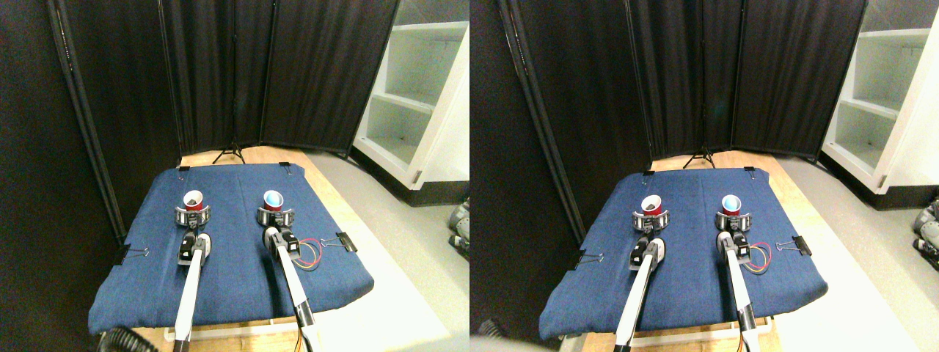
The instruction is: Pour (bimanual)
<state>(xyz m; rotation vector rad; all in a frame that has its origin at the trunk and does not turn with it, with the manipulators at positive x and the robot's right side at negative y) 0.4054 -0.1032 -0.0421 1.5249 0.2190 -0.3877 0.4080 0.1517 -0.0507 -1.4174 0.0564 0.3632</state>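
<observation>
Two pale arms reach up from the bottom over a blue cloth (242, 279) that covers the surface. Red and yellow wires (312, 255) loop beside the right arm, and a black clip (343, 240) bites the cloth edge near them. The left gripper (193, 214) is open at a red cup (193, 200) with something dark inside. The right gripper (275, 215) is open at another red cup (273, 199) that looks blue inside. Both cups stand up on the cloth, well apart. Behind them is a black curtain screen (293, 73), and a white shelf (411, 95) stands at the far right
</observation>
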